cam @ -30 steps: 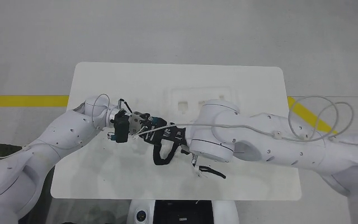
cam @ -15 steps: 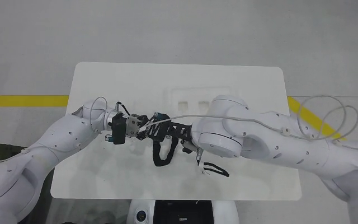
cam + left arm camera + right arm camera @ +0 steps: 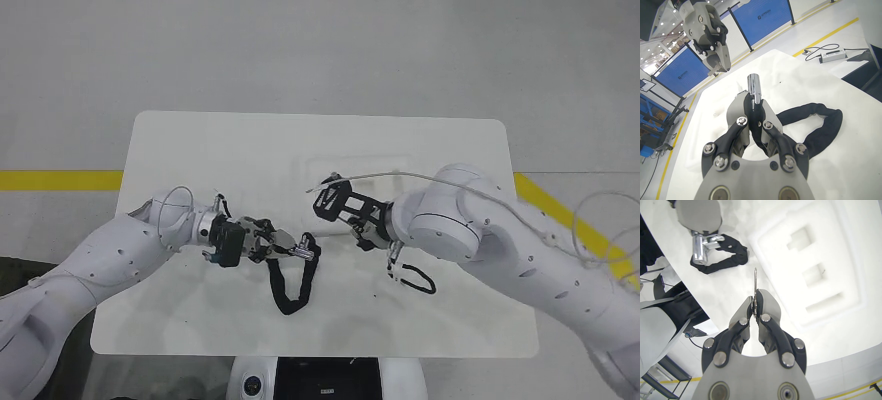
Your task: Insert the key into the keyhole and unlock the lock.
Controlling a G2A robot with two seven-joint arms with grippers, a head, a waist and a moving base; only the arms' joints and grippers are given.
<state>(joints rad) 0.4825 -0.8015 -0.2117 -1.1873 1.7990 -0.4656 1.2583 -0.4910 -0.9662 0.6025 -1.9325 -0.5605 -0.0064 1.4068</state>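
Left wrist view has the left hand closed tight on the lock, pinching the black sleeved neck just under its chrome cylinder, which stands up past the fingertips. The fabric-covered chain trails limp from the lock onto the white surface. Well apart from the lock, off its cylinder end, the right hand is clamped on the key by its head, blade jutting out, not yet lined up with the keyhole. The cylinder looks heavy, hard and slick, so the cloth neck seems the surer hold. The key is thin, stiff and light, and may pivot between the pads if it enters off-axis.
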